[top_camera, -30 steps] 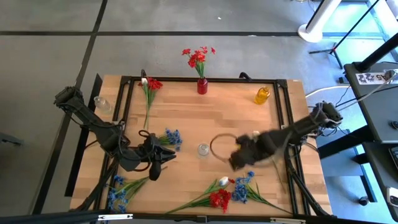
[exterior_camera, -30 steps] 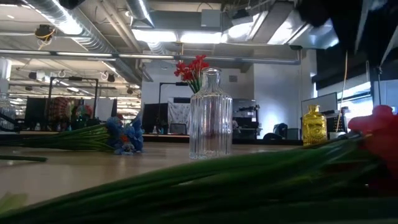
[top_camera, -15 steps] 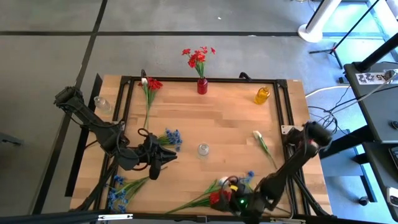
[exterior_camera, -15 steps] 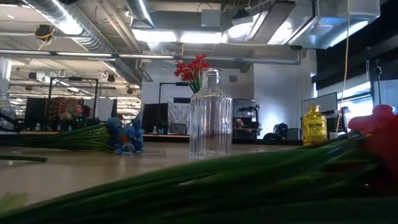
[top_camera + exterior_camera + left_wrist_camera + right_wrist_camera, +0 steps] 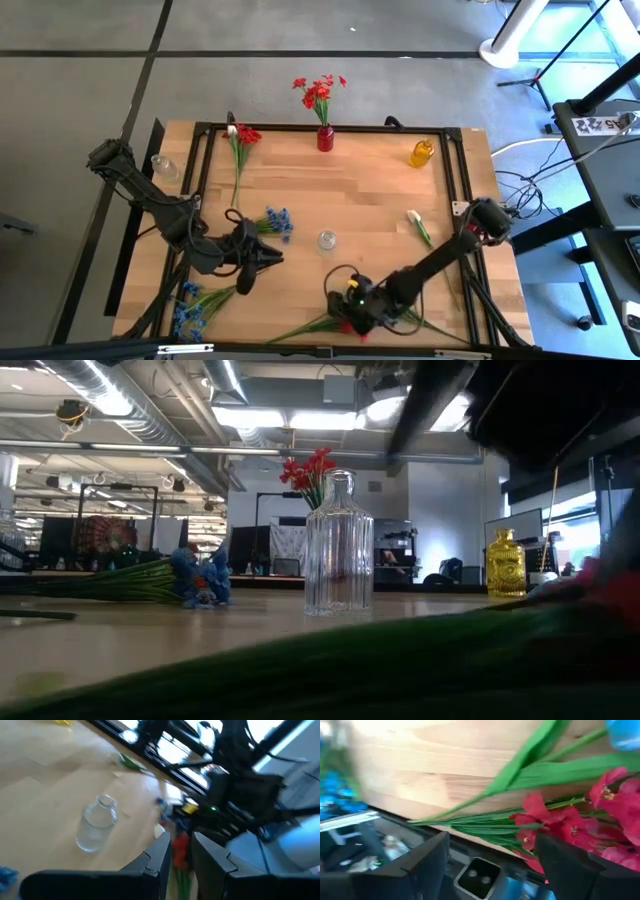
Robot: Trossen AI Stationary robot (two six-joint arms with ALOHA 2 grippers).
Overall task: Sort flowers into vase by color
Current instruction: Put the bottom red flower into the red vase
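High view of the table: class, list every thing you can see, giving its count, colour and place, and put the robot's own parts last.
Red vase: one, holding red flowers, far edge, middle.
Yellow bottle: one, far right corner area.
Clear bottle: one, empty, table centre.
Clear bottle at the edge: one, off the far left side.
Red flower lying flat: one, far left, with a white bud beside it.
White flower: one, right side.
Blue flower: one, left of centre.
Blue bunch: near left corner.
Mixed pile: red, with green stems, near edge.
Left gripper: left of centre, empty.
Right gripper: open over the near-edge pile.
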